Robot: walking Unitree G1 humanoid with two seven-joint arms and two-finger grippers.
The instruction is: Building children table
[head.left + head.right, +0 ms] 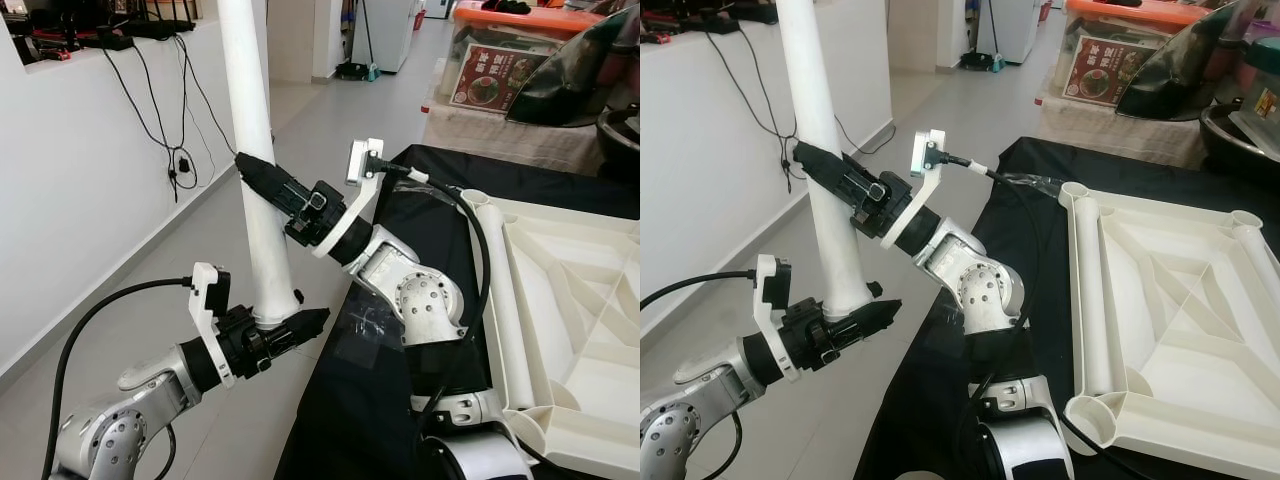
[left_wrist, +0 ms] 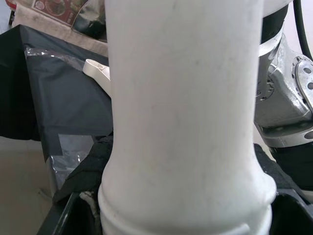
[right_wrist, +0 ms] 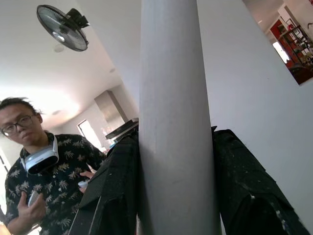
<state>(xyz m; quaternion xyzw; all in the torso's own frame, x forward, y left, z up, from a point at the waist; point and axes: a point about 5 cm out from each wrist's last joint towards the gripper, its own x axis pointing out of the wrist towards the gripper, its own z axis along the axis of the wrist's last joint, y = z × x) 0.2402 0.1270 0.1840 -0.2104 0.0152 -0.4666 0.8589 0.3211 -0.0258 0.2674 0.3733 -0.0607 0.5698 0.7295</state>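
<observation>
A long white table leg (image 1: pixel 252 150) stands nearly upright in the air, left of the black-covered table (image 1: pixel 350 400). My left gripper (image 1: pixel 285 325) is shut on its flared lower end (image 2: pixel 186 196). Higher up, my right gripper (image 1: pixel 262 180) is shut on the leg's middle, with black fingers (image 3: pixel 117 196) on both sides of the shaft (image 3: pixel 176 122). The white table top (image 1: pixel 1180 290) lies upside down on the black cloth at the right. A second white leg (image 1: pixel 1090 300) lies along its left edge.
A white wall with hanging cables (image 1: pixel 175 150) runs along the left, with tiled floor (image 1: pixel 330 110) between it and the table. A box with an orange lid (image 1: pixel 510 50) and a dark pot (image 1: pixel 580 70) stand at the back right. A person (image 3: pixel 44 166) stands under a ceiling fan (image 3: pixel 63 27).
</observation>
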